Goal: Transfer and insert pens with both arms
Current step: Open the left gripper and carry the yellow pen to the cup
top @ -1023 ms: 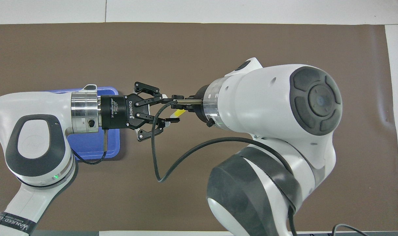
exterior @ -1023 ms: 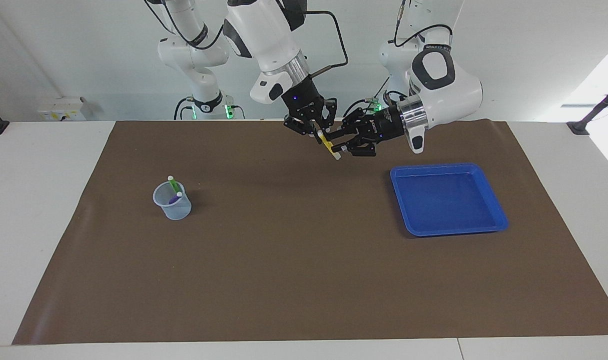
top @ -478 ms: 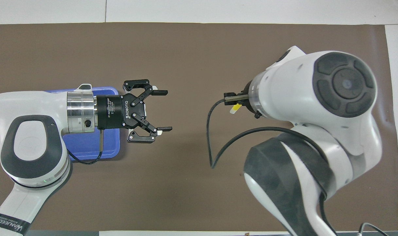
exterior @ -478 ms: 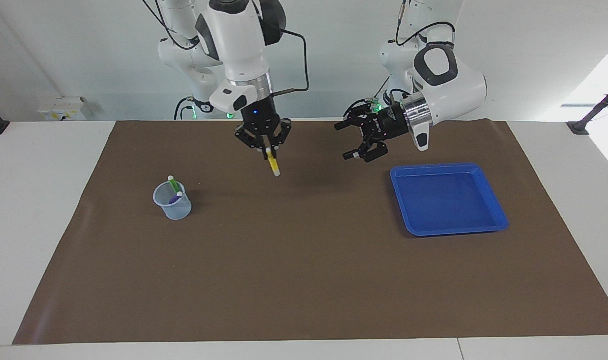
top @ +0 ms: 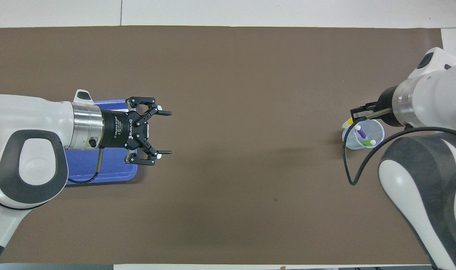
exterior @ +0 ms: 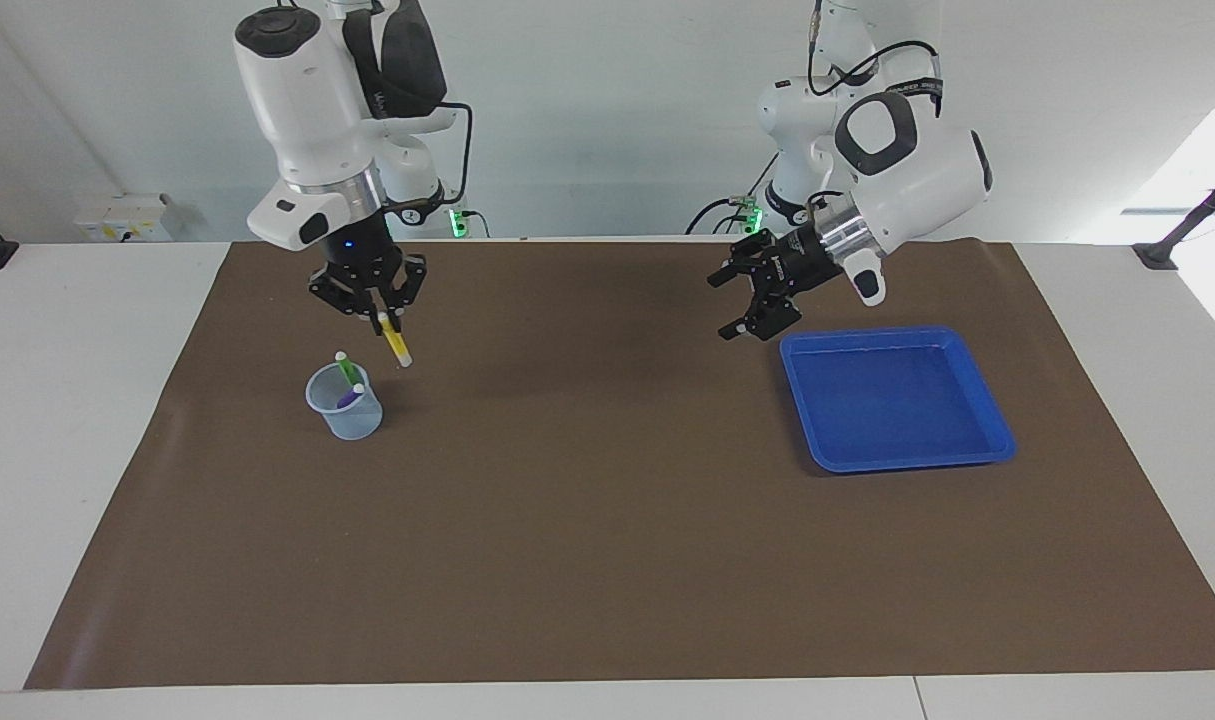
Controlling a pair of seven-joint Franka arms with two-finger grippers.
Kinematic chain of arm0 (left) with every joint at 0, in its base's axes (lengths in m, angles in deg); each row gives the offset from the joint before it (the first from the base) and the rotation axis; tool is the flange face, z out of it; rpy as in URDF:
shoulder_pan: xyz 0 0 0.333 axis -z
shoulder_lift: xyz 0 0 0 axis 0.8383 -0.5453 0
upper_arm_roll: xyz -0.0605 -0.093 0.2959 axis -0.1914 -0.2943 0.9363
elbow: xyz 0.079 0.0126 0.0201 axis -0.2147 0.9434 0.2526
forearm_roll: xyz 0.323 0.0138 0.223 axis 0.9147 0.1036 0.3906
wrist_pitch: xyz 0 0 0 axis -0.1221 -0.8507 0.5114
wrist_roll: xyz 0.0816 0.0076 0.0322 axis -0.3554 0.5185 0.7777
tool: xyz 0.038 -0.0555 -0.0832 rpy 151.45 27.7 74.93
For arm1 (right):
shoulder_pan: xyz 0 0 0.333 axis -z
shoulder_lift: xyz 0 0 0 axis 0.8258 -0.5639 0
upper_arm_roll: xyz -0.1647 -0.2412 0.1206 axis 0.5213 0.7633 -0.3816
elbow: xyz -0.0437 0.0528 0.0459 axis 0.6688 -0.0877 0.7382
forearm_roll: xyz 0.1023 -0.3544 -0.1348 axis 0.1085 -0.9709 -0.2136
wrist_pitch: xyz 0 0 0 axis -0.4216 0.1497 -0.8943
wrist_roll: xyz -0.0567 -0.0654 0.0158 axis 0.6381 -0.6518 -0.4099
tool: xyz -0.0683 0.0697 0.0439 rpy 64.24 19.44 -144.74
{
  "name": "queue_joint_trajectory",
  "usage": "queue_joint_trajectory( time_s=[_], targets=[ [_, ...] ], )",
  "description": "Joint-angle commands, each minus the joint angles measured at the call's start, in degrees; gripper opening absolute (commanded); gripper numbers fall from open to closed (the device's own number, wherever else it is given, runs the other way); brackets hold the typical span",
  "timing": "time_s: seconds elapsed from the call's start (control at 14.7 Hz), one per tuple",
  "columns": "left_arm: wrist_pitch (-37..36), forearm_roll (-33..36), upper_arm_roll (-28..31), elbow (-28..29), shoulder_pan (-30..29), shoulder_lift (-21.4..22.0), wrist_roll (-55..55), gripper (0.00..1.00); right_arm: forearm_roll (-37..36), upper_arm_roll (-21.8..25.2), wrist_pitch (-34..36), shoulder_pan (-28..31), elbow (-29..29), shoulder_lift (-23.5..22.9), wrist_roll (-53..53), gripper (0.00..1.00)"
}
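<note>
At the right gripper (exterior: pixel 385 318): shut tight on the upper end of the yellow pen (exterior: pixel 397 346), carrying it alone; a second ago shares that pen with the left gripper (exterior: pixel 729 305) over the middle of the brown mat (exterior: pixel 607 550); since then swings to the right arm's end of the table and is still moving, well above the clear cup (exterior: pixel 345 412); pen slanting down, pale tip still above the rim and not yet inside (seen from overhead, tip at the very edge of the cup's mouth).

At the left gripper: fingers spread wide with nothing between them; lets go, draws back, and is still moving back by the edge of the blue tray (exterior: pixel 897 455).

In the cup: green pen (exterior: pixel 347 368) and purple pen (exterior: pixel 348 398) already leaning inside; in the tray: no pen to be seen.

Meaning for the task: handover done, probably the last pen; left to do: bring the tip over the mouth, lower, release; likely snag: the slanted pen catching the rim or tipping the cup.
</note>
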Motion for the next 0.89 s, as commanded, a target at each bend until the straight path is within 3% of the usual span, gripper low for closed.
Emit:
queue_joint_trajectory(
  time_s=[0.0,0.2,0.48,0.82],
  targets=[
    [-3.1,12.2,0.0,-5.7,-0.4,-2.9,0.0,1.0,-0.5,5.6,-5.5,0.0,-7.1,3.2,9.4,0.0],
    [-12.5,21.6,0.1,-13.5,-0.7,-6.0,-4.9,1.0,-0.5,9.7,-11.2,0.0,-14.4,5.4,14.2,0.0],
    [-24.8,33.5,0.3,-22.0,-1.6,-8.9,-19.6,1.0,-0.4,10.6,-14.5,0.3,-17.4,4.5,14.6,0.0],
    [-39.1,41.2,0.3,-29.3,-6.7,-9.2,-45.9,1.0,1.5,10.9,-16.2,0.4,-19.0,2.8,14.2,0.0]
  ],
)
